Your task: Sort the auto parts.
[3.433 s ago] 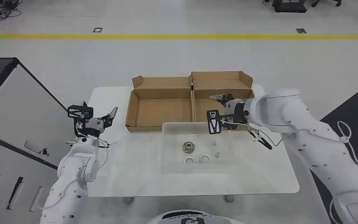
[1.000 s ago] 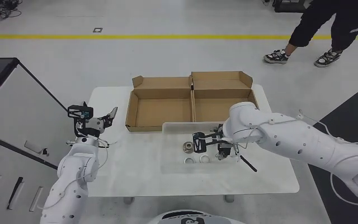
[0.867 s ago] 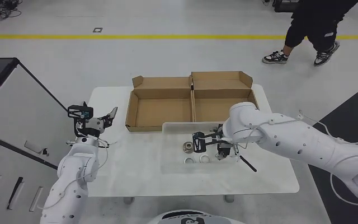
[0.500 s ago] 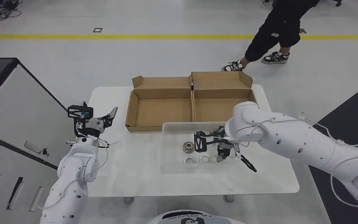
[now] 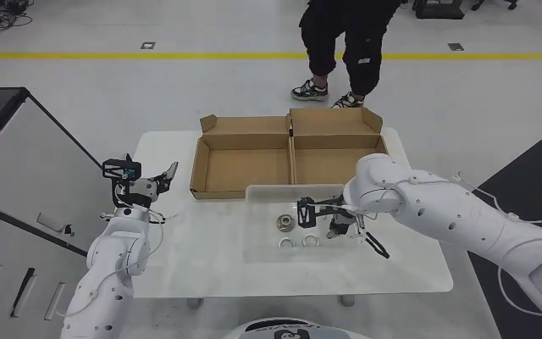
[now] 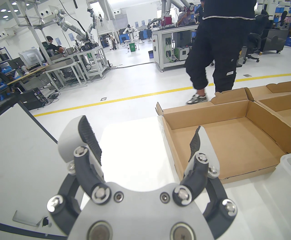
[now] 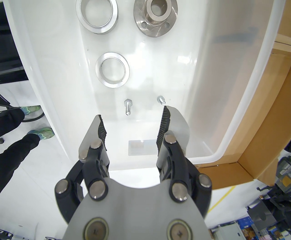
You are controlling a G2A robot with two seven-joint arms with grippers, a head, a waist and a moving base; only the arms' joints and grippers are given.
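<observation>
Steel parts lie loose on the floor of a clear bin [image 5: 271, 189] at the middle of the table [image 5: 212, 254]: a flange [image 7: 155, 17], two rings [image 7: 97, 15] [image 7: 112, 69] along the near wall, and two bolts [image 7: 127, 106] [image 7: 161, 100] toward the bin's right end. All of them are apart from each other, which leaves room for fingers around each one.

The right gripper [image 7: 134, 113] hangs over the bin's right end, pointing down at the bolts. Its jaws are spread and hold nothing. One bolt sits just ahead of the gap and the other off the tip of one finger, so a bolt looks like the next pick. It is small and lies flat, so the jaws would need to come down squarely either side of it.

Two open cardboard boxes [image 5: 241, 169] [image 5: 326, 165] stand side by side along the far edge, just behind the bin. They are probably one per kind of part, with a short carry to either.

The left gripper [image 6: 141, 123] is raised beside the left edge, jaws wide and empty, out of the other arm's way.
</observation>
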